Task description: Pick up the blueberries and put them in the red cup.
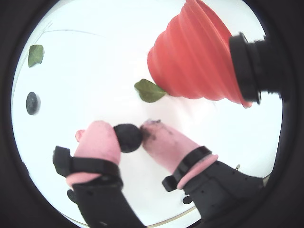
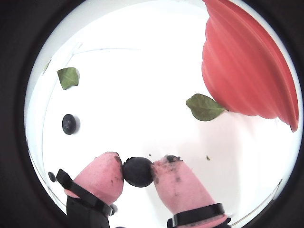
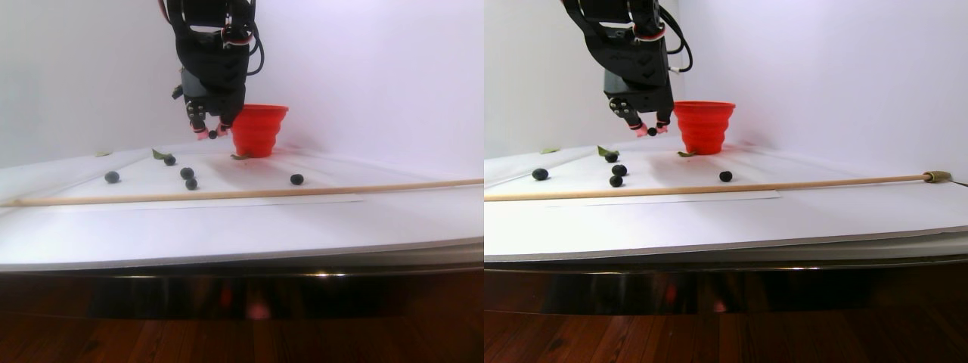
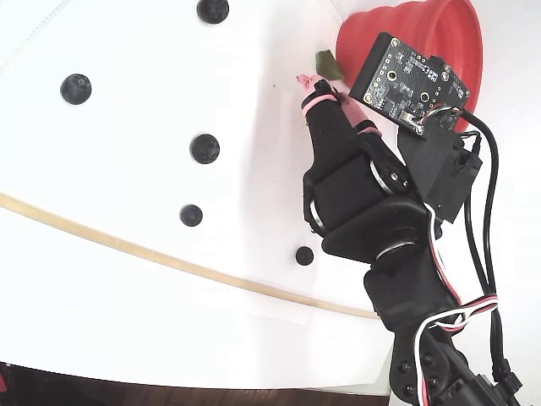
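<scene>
My gripper (image 1: 128,134) is shut on one dark blueberry (image 1: 129,138), pinched between the two pink fingertips and lifted clear of the white table. The other wrist view shows the same hold, gripper (image 2: 138,167) on the berry (image 2: 138,173). The red cup (image 1: 199,57) (image 2: 247,66) stands upright just beyond, up and to the right. In the stereo pair view the gripper (image 3: 211,132) hangs just left of the cup (image 3: 259,130), below rim height. Several more blueberries (image 3: 187,173) (image 4: 204,148) lie scattered on the table; one (image 1: 32,102) (image 2: 69,124) lies far left.
A green leaf (image 1: 150,90) (image 2: 204,107) lies at the cup's foot, another (image 1: 35,54) (image 2: 68,77) at the far left. A long thin wooden stick (image 3: 227,194) (image 4: 127,247) crosses the table in front of the berries. A white wall rises behind the cup.
</scene>
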`<move>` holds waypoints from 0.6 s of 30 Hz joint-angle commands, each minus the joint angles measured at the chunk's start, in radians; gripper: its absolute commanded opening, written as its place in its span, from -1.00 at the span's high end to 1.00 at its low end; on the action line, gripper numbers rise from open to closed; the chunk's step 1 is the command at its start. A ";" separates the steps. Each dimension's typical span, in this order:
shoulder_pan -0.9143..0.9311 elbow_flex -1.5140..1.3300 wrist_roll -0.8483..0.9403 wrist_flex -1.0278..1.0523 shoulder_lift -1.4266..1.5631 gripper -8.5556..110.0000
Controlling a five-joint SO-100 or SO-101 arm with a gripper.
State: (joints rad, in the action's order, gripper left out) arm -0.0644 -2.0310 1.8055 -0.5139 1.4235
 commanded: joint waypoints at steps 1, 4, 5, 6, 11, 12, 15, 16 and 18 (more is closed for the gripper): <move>0.015 0.009 0.002 0.003 0.149 0.67; 0.021 0.006 0.000 0.011 0.169 0.67; 0.023 0.005 0.000 0.014 0.178 0.67; 0.026 0.002 -0.003 0.021 0.189 0.67; 0.029 -0.011 -0.006 0.044 0.239 0.67; 0.031 -0.014 -0.008 0.052 0.250 0.67; 0.031 -0.023 -0.009 0.066 0.281 0.67; 0.031 -0.026 -0.009 0.072 0.288 0.67; 0.031 -0.032 -0.011 0.077 0.304 0.67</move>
State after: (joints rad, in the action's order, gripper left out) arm -0.0322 -2.0647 1.8055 -0.4372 1.5800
